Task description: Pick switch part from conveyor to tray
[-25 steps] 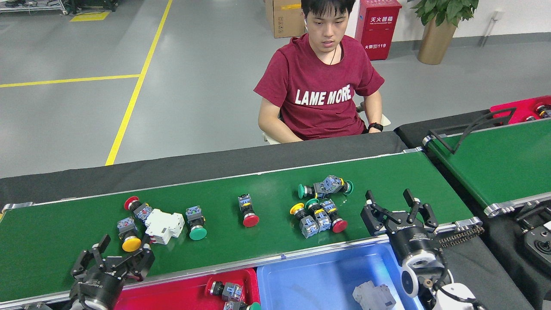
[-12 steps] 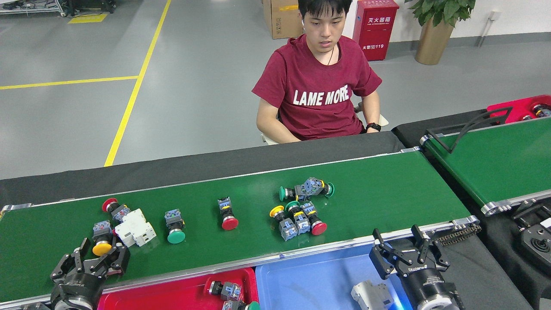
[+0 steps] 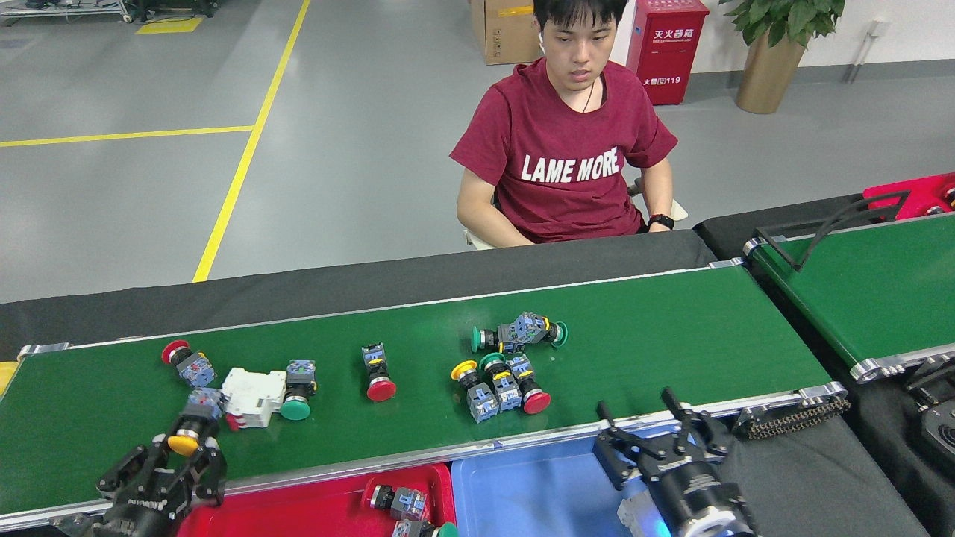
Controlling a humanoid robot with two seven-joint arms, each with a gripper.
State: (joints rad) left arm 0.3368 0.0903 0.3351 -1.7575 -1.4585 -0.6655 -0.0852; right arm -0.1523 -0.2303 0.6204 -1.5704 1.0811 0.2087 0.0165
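The conveyor carries several switch parts: a red-capped one, a green-capped one against a white breaker block, a lone red-capped one, a cluster and a pair. A yellow-capped switch part lies at the near left. My left gripper is closing, its fingers on either side of the yellow cap. My right gripper hangs open over the blue tray, holding nothing. The red tray holds a switch part.
A person in a dark red shirt sits behind the belt. A second green belt with a black wire guide stands at the right. The bare chain drive is beside my right gripper. A grey part lies in the blue tray.
The parts on the belt have drifted left. My right gripper pulled back from the belt to above the blue tray. My left gripper came nearer, and the yellow cap now sits between its fingers.
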